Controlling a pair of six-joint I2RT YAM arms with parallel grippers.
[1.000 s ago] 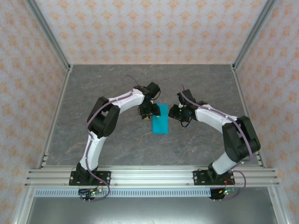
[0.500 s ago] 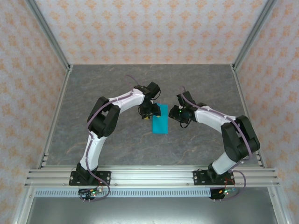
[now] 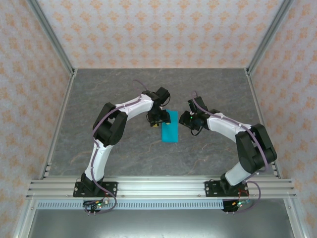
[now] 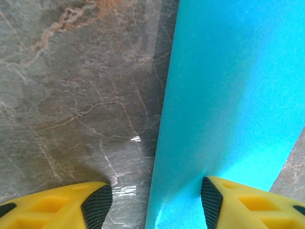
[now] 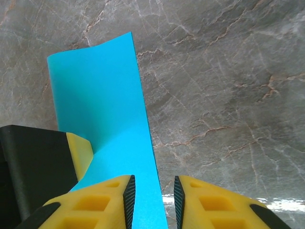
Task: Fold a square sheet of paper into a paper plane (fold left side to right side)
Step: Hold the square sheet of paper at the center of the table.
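Both unclenched, left gripper (image 4: pixel 153 200) wide, right gripper (image 5: pixel 151 193) narrow, over cyan paper (image 3: pixel 170 131) on grey marbled table (image 3: pixel 114 94), floral walls (image 3: pixel 158 29) around.

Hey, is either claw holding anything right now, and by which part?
Nothing is clamped. The right claw straddles the right edge of the sheet of paper with its pads apart. The left claw is open, one finger over the sheet.
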